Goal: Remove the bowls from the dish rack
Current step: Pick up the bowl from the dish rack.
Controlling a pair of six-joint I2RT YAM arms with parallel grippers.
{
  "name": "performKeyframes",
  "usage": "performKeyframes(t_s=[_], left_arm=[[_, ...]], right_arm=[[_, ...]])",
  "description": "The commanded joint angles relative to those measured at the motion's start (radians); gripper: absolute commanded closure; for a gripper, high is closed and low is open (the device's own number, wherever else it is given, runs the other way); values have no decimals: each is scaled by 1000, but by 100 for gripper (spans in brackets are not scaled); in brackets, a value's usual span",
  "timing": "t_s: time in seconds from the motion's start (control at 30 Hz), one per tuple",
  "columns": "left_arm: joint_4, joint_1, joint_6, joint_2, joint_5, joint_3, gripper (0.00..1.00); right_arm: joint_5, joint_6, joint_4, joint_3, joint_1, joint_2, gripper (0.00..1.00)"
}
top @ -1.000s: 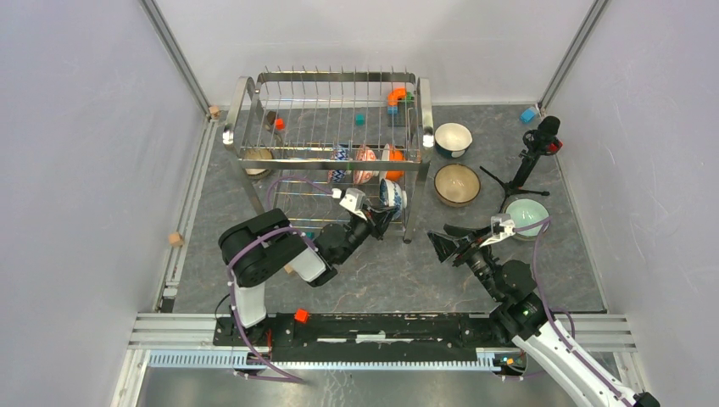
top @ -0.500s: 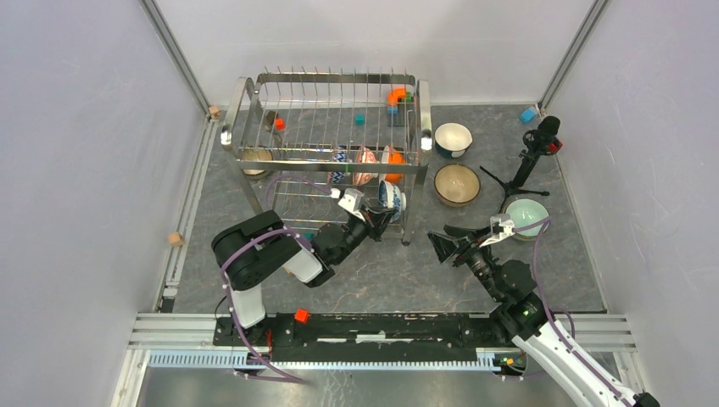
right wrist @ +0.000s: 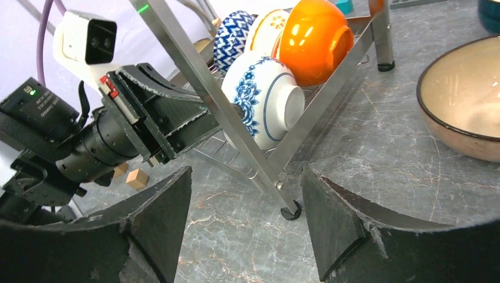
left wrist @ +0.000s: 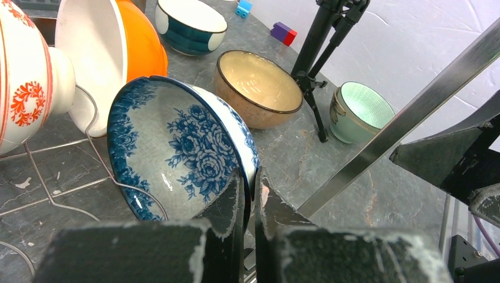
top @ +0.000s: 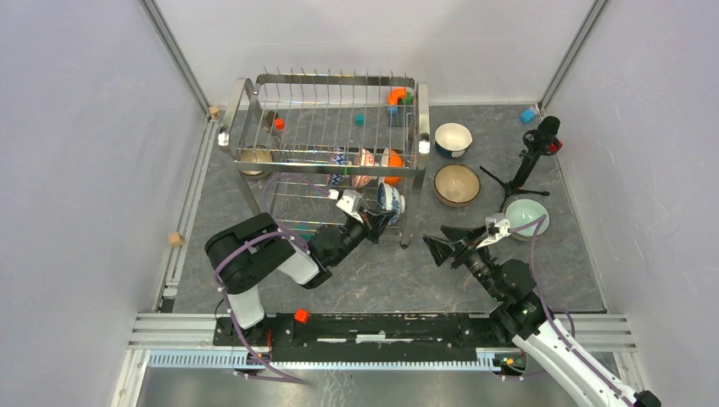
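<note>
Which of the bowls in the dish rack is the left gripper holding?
The white bowl with blue flowers, standing on edge. The left gripper is shut on its rim; the orange bowl and the red-patterned bowl beside it are untouched.

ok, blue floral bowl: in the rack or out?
In; blue floral bowl on edge on dish rack wires, left gripper shut on its rim.

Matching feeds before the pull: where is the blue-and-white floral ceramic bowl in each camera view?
Top external: blue-and-white floral ceramic bowl just right of centre, by the near right leg of the chrome wire rack.
Left wrist: centre-left, rim pinched by the left gripper.
Right wrist: upper centre, behind a slanted rack bar.
Shared landmark: the glossy orange ceramic bowl beside it.
</note>
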Motion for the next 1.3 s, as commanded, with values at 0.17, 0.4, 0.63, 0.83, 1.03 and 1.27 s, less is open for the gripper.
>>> performKeyframes(t_s=[0.17,0.4,0.63,0.83,1.03,1.27], left_arm=[[103,9,-62,-17,-23,-20,98],[103,40,-153,3,14,-15,98],[103,84,-233,9,66,-14,98],[103,103,-241,7,103,1,98],[103,125,-251,14,132,17,98],[103,149,-272,25,171,40,98]], right_arm=[[-103,-94,163,-126,3,68,24],[-142,-105,298,-145,4,82,18],[-154,-155,403,-92,4,185,16],[-186,-160,554,-35,4,349,18],[-195,-165,636,45,5,506,20],[-152,-183,660,124,5,657,24]])
